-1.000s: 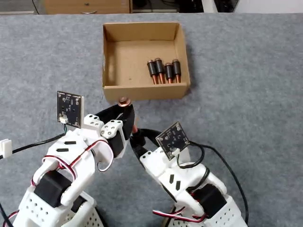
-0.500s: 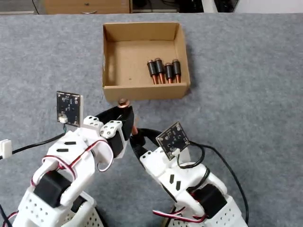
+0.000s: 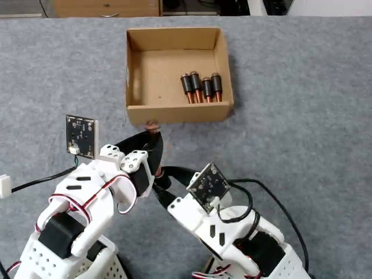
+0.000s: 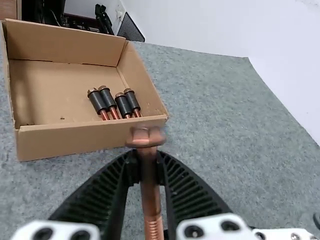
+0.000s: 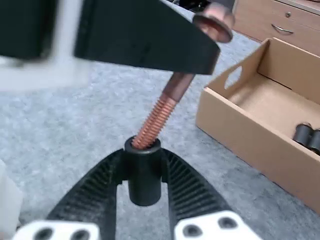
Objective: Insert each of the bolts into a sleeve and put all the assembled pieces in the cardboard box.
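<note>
- You are working over a grey carpet [image 3: 302, 128] that is covering the table, with a wooden drawer cabinet [image 3: 104, 7] standing along its far edge.
- The cardboard box [image 3: 174, 113] is sitting open-topped just beyond both arms, and its near wall is facing the grippers.
- Four assembled pieces [image 3: 201, 87] are lying side by side inside the box, towards its right wall, with their black sleeves pointing to the far side and their copper ends to the near side.
- From the left wrist you are seeing the same box [image 4: 90, 135] directly past the fingertips, with the assembled pieces [image 4: 112, 102] lying in a row on its floor.
- Your left gripper [image 3: 152, 139] is hanging close to the box's near wall and is clamping the copper bolt [image 3: 152, 125] by its smooth shank.
- In the left wrist view the left gripper [image 4: 146, 159] is closing tightly on the bolt [image 4: 148, 180], whose hexagonal head is sticking out beyond the fingertips towards the box.
- Your right gripper [image 5: 144, 165] is gripping the black sleeve [image 5: 144, 172] upright between its two jaws, which are standing only as wide as the sleeve.
- The bolt [image 5: 160, 115] is slanting down from the left gripper [image 5: 140, 35], and its threaded tip is meeting the sleeve's open mouth.
- Seen from above, the right gripper [image 3: 160, 174] is sitting just on the near side of the left one.
</note>
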